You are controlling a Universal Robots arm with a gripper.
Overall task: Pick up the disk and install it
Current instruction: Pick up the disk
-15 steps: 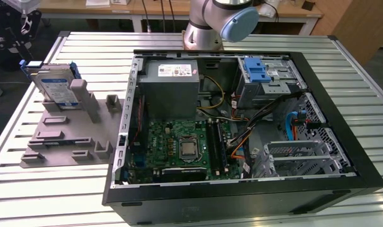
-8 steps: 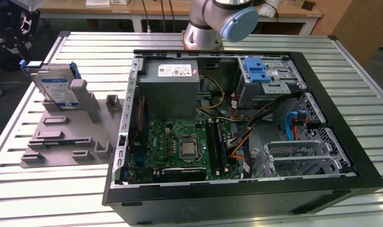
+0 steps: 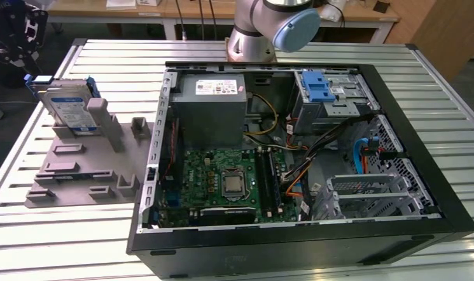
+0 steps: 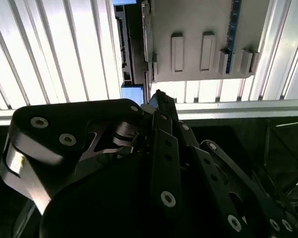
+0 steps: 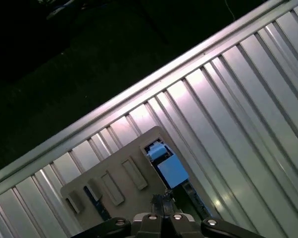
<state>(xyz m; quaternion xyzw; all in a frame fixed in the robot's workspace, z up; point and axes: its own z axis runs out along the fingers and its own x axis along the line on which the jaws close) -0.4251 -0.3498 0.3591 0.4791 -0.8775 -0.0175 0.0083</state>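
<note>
Progress: disk not yet picked up or installed | disk (image 3: 68,108) is standing in grey holder (image 3: 81,170) on desk (image 3: 65,246), ten o'clock of computer case (image 3: 299,243) | pincer (image 5: 162,200) is hovering over holder, closed, gripping nothing

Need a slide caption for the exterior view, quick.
The disk stands upright in the grey holder at the exterior view's left, beside the open computer case on the slatted table.

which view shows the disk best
The exterior view: the disk stands upright in the grey holder, label face visible. Both wrist views see it edge-on from above, mostly blue rail.
</note>
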